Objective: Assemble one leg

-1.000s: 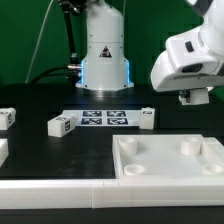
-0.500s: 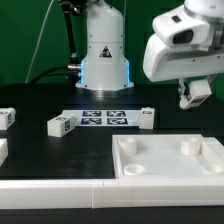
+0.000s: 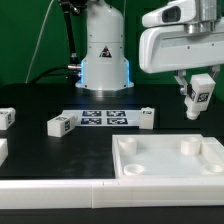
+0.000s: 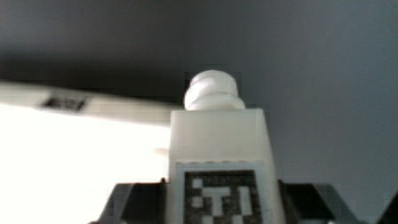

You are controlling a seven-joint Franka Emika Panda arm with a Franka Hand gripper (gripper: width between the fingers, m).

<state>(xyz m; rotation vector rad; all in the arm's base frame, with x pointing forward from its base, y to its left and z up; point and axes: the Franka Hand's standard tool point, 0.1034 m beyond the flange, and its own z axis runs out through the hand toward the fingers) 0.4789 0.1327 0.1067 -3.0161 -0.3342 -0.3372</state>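
Legs, four counted for certain; one held leg (image 3: 199,104) sits between the jaws of the one gripper (image 3: 200,90); three more lie on the surface (image 3: 60,152), namely the left leg (image 3: 6,117), the middle leg (image 3: 62,125) and the right leg (image 3: 147,118); one further white block (image 3: 2,150) is cut off at the exterior view's left edge, so its kind cannot be told; one large white tray-like piece (image 3: 170,165), with four round sockets in view; one marker board (image 3: 103,118), its tags too small to count; one robot arm (image 3: 104,50); the wrist view shows one leg, bearing one tag (image 4: 222,195) and one peg (image 4: 214,90).
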